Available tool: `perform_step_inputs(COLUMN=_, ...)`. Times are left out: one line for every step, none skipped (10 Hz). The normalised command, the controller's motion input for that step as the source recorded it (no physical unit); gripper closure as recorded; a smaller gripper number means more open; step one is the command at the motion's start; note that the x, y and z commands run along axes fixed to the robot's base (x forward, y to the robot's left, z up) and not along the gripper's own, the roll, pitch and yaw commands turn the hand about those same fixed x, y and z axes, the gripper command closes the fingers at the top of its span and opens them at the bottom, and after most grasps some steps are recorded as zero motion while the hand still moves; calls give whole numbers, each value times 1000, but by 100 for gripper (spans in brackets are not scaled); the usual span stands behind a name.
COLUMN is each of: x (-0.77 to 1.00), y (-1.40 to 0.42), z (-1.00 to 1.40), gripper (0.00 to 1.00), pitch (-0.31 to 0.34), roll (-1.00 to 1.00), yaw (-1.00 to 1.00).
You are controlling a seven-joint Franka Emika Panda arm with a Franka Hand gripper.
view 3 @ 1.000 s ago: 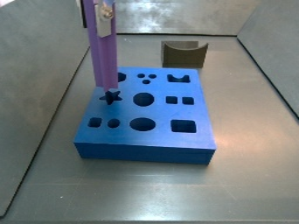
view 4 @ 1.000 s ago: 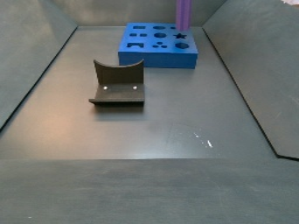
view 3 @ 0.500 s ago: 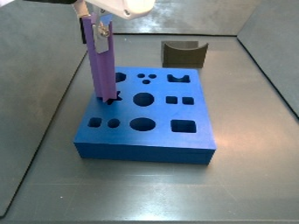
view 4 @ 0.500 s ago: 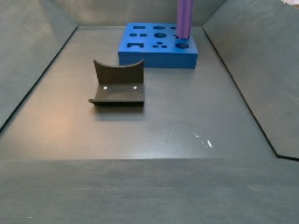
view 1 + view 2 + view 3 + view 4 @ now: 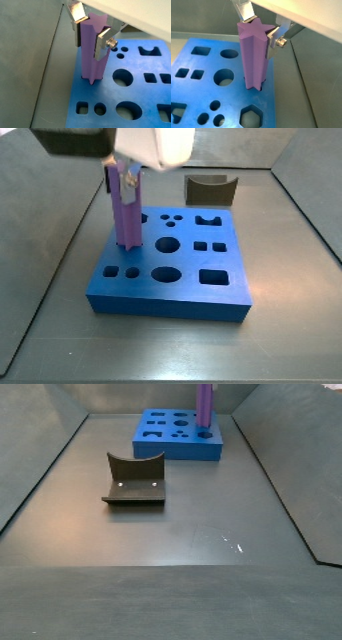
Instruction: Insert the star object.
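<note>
The star object (image 5: 92,50) is a long light-purple rod with a star-shaped top. It stands upright with its lower end in the star hole of the blue block (image 5: 133,95), near one edge. It shows in both wrist views (image 5: 254,55) and both side views (image 5: 127,213) (image 5: 206,406). My gripper (image 5: 90,31) is shut on the rod's upper part, its silver fingers (image 5: 276,37) flat against two sides. The blue block (image 5: 174,263) has several other shaped holes.
A brown notched block (image 5: 135,479) sits on the grey floor away from the blue block (image 5: 181,434); it also shows behind the block in a side view (image 5: 211,188). Grey walls surround the floor.
The rod has moved down with my gripper; its lower end has gone from just above the star hole into the hole.
</note>
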Motion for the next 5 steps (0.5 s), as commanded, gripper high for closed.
perform_step_inputs(x=0, y=-217, z=-643, gripper=100, pitch=0, roll=31, yaw=331)
perform_step_inputs(x=0, y=-263, z=-429, gripper=100, pitch=0, roll=60, yaw=446)
perform_step_inputs(x=-83, y=-311, z=-200, gripper=100, pitch=-90, roll=10, yaw=351)
perform_step_inputs(x=-114, y=-237, z=-143, gripper=100, pitch=-131, roll=0, yaw=231)
perform_step_inputs(x=-34, y=-243, z=-74, gripper=100, pitch=-91, roll=23, yaw=269)
